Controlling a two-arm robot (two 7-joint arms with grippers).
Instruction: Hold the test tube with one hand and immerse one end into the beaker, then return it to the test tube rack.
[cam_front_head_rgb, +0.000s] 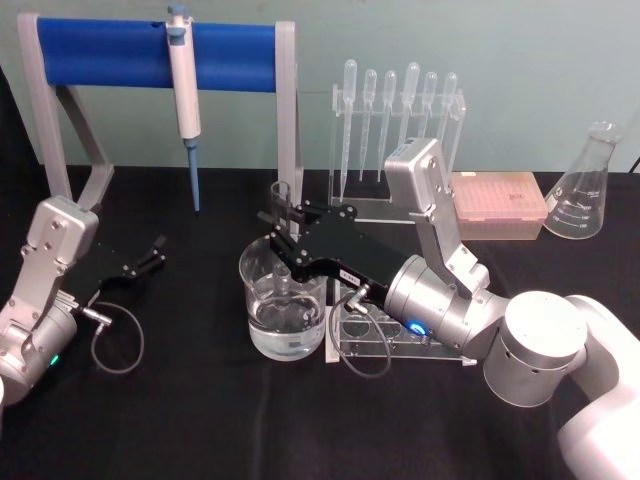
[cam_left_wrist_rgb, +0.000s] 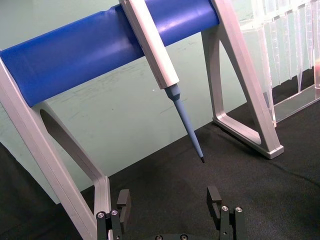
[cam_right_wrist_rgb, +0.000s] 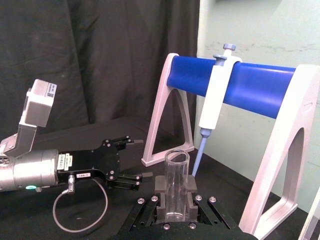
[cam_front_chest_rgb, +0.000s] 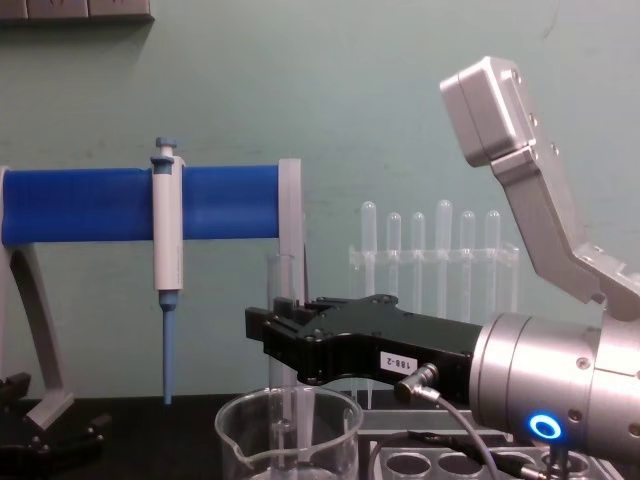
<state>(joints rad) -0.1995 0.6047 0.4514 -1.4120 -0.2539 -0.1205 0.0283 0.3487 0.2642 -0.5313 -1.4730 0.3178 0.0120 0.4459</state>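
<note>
- Test tube (cam_front_head_rgb: 282, 198), clear glass, clamped upright by black right gripper (cam_front_head_rgb: 283, 232).
- To be dipped vertically, centred in wide clear glass beaker (cam_front_head_rgb: 256, 300).
- Left gripper (cam_front_head_rgb: 155, 252) parked at left, fingers spread.

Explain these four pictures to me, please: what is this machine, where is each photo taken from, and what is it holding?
This is a two-armed robot at a black table. One picture looks down from its head, one looks forward from its chest, and one comes from each wrist. The right end effector, its grasping part, is closed on a clear glass test tube, held upright with its lower end inside the beaker of clear liquid. The left end effector is open at the left, holding nothing. Behind stand a white-and-blue pipettor hanging on a blue stand, a rack of plastic pipettes, a pink box and a flask. The test tube rack sits under the right arm.
</note>
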